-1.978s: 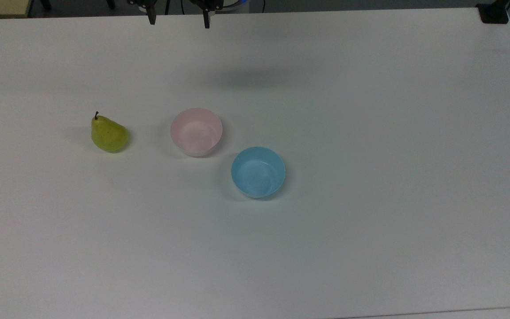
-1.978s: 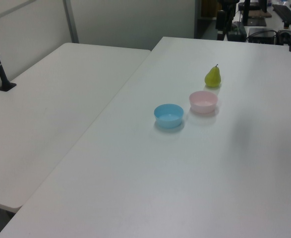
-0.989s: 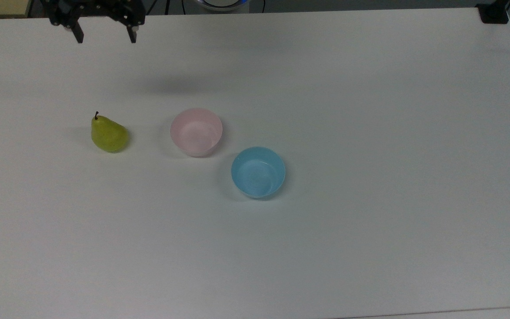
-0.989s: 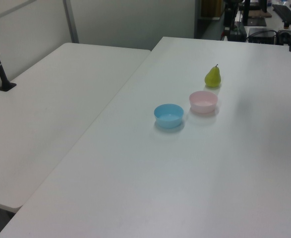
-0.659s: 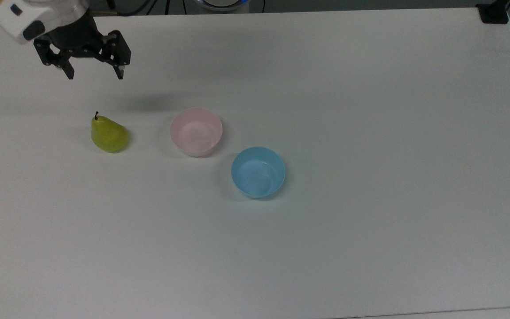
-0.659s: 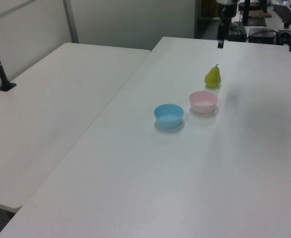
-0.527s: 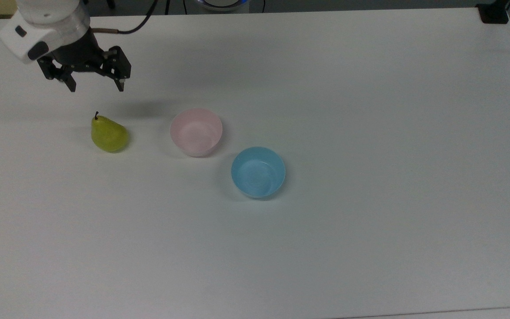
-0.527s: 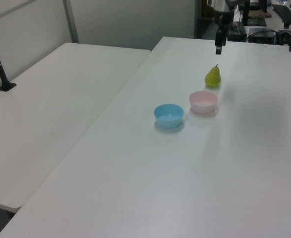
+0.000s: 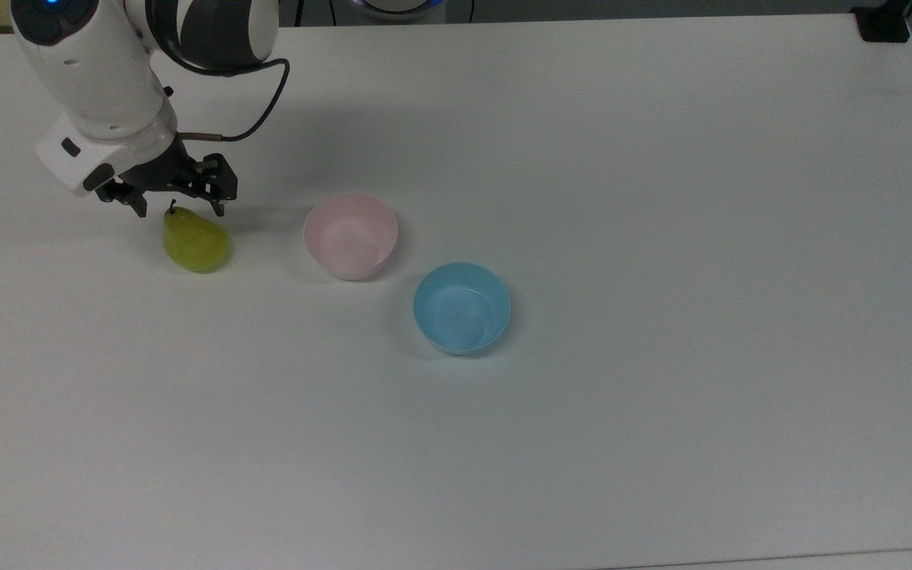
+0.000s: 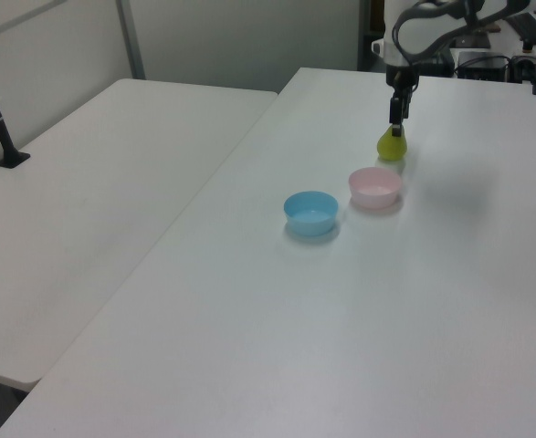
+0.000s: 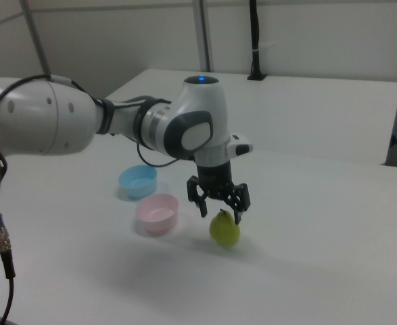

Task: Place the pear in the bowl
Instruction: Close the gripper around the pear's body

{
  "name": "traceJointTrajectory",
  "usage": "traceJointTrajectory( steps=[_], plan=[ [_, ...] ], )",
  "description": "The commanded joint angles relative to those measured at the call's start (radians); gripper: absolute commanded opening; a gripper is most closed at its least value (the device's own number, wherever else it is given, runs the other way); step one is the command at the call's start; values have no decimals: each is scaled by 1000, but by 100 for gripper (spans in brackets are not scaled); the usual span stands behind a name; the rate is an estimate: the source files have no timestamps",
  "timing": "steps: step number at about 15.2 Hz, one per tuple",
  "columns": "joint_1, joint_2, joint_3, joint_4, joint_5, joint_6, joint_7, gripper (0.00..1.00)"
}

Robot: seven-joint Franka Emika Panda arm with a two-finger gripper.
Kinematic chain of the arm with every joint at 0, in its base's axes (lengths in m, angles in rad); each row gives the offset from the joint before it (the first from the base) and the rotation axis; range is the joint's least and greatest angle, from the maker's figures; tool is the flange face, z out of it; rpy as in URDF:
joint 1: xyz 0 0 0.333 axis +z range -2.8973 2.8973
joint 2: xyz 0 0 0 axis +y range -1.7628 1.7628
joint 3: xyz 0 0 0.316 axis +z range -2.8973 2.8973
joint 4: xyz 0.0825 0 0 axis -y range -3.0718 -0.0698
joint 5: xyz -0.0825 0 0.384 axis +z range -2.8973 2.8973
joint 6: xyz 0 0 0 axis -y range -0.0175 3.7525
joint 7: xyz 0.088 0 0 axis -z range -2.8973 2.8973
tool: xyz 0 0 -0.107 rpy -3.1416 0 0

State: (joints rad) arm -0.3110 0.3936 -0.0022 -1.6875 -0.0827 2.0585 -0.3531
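Pear [image 9: 196, 241] stands upright on the white table [image 9: 662, 198], stem up, at the top view's left, well apart from the pink bowl [image 9: 351, 235] beside it. My gripper [image 9: 181, 210] hangs right over the pear's top with its jaws spread wide, one finger on each side of the stem, gripping nothing. In the right view my fingertips [image 11: 203, 212] sit level with the stem, and the pear [image 11: 224, 229] is below them. A blue bowl [image 9: 461, 307] sits just past the pink one, both empty.
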Motion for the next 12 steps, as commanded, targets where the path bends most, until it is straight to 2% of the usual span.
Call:
traceJointTrajectory(
  steps=[1,4,6,9,12],
  plan=[
    [1,25,-4,-18,-41,52,-20,88],
    [1,25,-4,-38,-45,93,-18,81],
    [1,25,-2,-60,-43,136,-17,69],
    [3,25,-4,-69,-43,149,-17,45],
    [3,5,-4,-69,-43,134,-17,38]
  ],
)
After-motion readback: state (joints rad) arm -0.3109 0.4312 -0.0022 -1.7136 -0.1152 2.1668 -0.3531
